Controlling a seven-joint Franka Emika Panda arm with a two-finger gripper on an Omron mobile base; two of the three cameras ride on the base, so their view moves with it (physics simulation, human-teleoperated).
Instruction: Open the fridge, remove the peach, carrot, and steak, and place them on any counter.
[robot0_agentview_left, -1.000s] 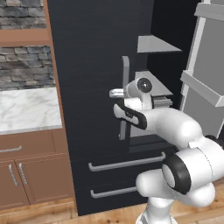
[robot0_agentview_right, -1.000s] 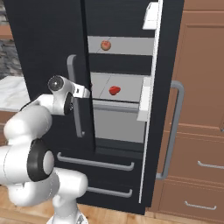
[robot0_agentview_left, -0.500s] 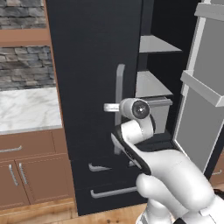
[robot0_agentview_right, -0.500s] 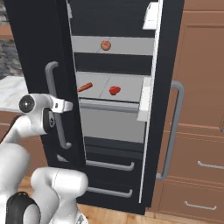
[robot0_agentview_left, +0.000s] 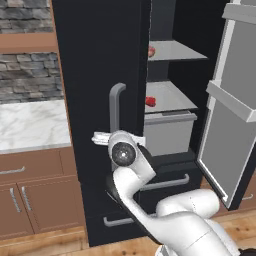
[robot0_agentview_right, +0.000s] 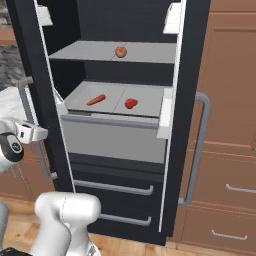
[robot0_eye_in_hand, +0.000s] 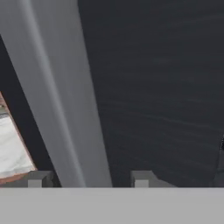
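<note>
Black fridge (robot0_agentview_right: 195, 60) stands with both doors swung open. Peach (robot0_agentview_right: 120, 51) sits on the upper shelf (robot0_agentview_right: 90, 51); carrot (robot0_agentview_right: 96, 100) and steak (robot0_agentview_right: 130, 103) lie apart on the shelf below. Hand (robot0_eye_in_hand: 89, 179) is at the left door's grey handle (robot0_eye_in_hand: 61, 96), fingers (robot0_eye_in_hand: 40, 179) spread either side of the bar, not pinching it. Marble counter (robot0_agentview_left: 30, 125) lies left of the fridge.

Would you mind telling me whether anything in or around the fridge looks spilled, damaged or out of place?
Nothing stands out. The fridge has both doors swung open; the peach sits on the upper shelf, the carrot and steak lie apart on the shelf below. The gripper straddles the left door's handle, fingers on either side.
</note>
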